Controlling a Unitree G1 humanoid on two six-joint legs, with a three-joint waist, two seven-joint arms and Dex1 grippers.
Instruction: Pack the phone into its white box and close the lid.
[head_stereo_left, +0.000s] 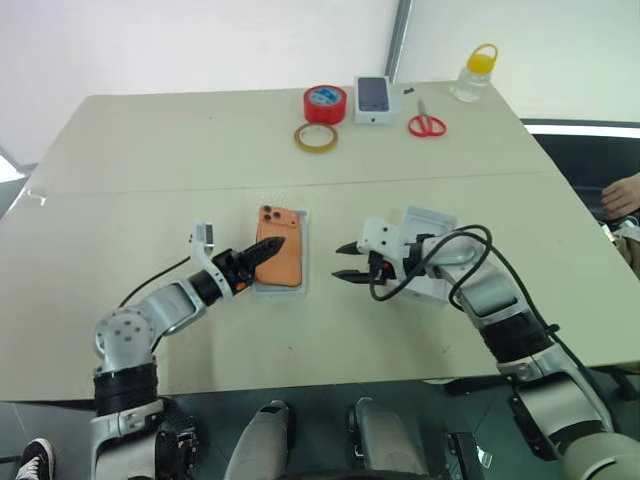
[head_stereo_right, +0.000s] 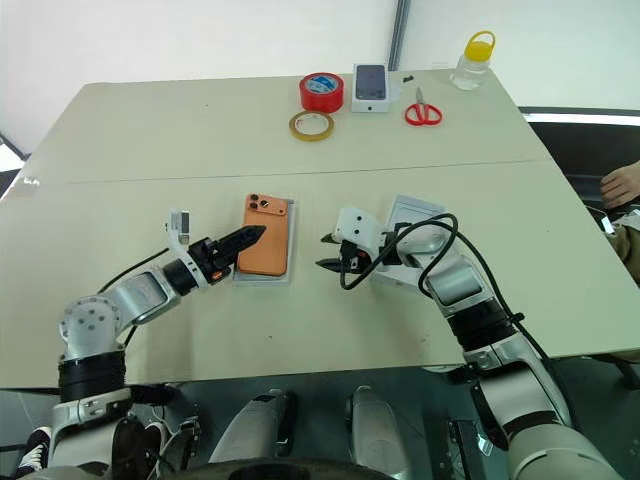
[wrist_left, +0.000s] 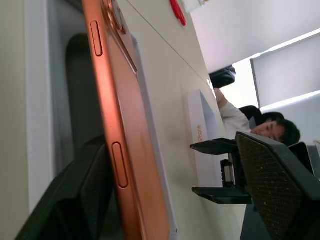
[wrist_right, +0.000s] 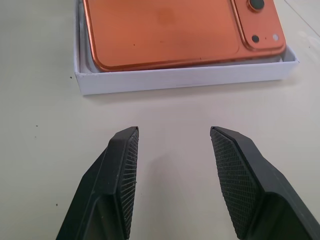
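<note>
The orange phone lies tilted, back up and left side raised, in the white box at the middle of the table, its camera cluster at the far end. My left gripper reaches in from the left, open, its tips over the phone's left edge. In the left wrist view the phone's side runs between the spread fingers. My right gripper stands open just right of the box, facing its wall, holding nothing. The lid lies on the table behind my right wrist, partly hidden by it.
At the table's far edge stand a red tape roll, a yellowish tape ring, a small white box showing a dark phone, red scissors and a yellow-capped bottle. A person's hand shows at the right.
</note>
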